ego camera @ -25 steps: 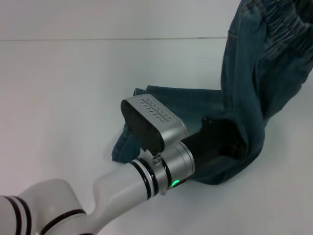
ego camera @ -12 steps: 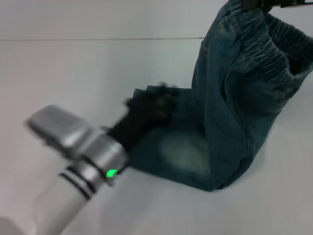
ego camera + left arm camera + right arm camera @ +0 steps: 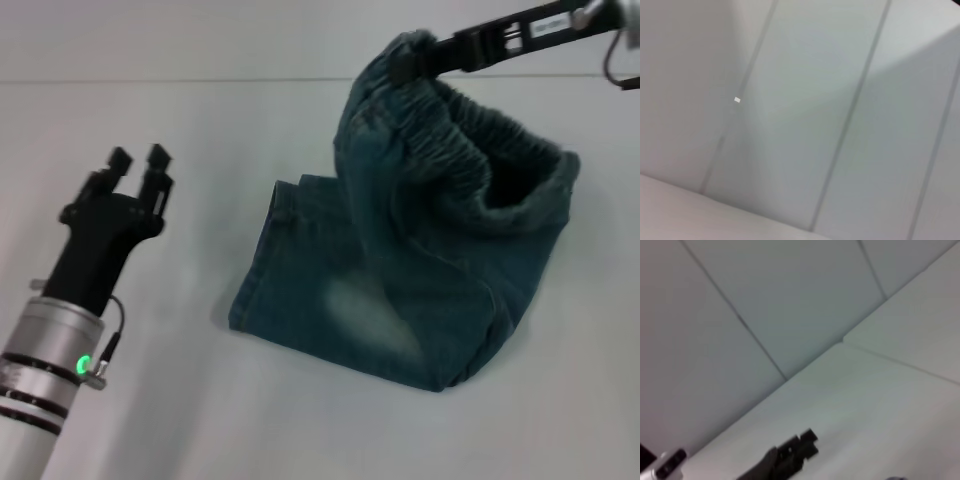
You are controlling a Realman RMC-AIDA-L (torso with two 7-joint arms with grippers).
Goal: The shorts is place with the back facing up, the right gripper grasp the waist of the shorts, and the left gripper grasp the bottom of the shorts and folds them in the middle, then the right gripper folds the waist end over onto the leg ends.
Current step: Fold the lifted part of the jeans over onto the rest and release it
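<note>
Hovering nearest, left of the shorts on the counter, the left hand stood slightly spread, empty. Beyond, the right hand pinched the raised waist; a thin grip might slip, dropping the fold crooked.

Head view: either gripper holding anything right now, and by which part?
The right gripper holds the shorts by the elastic waist, lifted off the table. The left gripper holds nothing, fingers open.
</note>
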